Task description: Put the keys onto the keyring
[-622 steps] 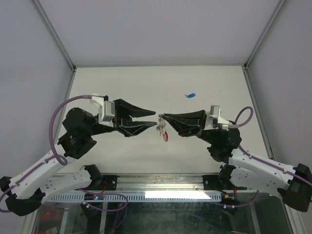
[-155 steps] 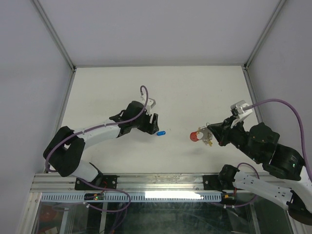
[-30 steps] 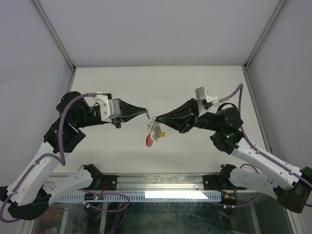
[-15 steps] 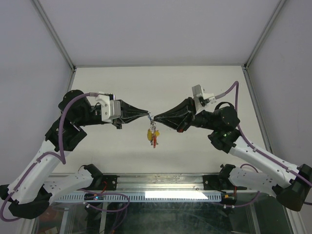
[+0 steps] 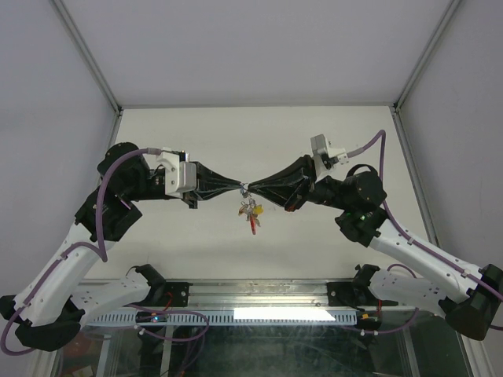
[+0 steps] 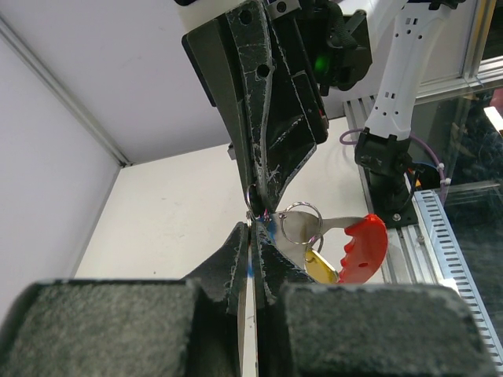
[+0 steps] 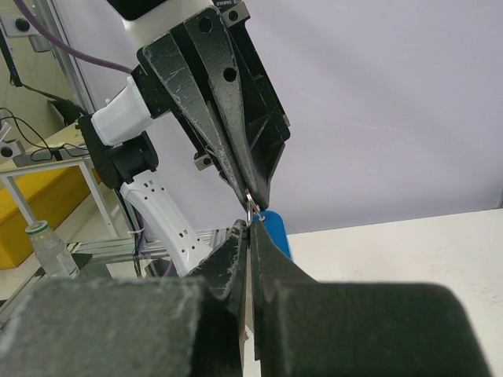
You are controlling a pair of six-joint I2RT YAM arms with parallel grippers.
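1. Since a second ago the two arms have closed in. The tips, then apart, now meet above the middle of the table [image 5: 314, 141], and the hanging bunch has swung so that its red head is further right.
2. The left gripper [image 5: 238, 186] points right with its jaws clamped together. The blue key [image 7: 274, 228] is pinched at its tip, with the blue head showing just beside the fingers in the right wrist view.
3. The right gripper [image 5: 249, 188] points left, also clenched, and grips the keyring [image 6: 301, 222] at its very tip.
4. The keyring is a thin silvery loop that hangs in the air just below the meeting fingertips, clear of the table.
5. The red key [image 6: 363, 247] and the yellow key [image 6: 318, 267] dangle from the keyring, the yellow one above the red head.
6. The blue key's blade lies at the keyring's edge. I cannot tell whether it has threaded in.
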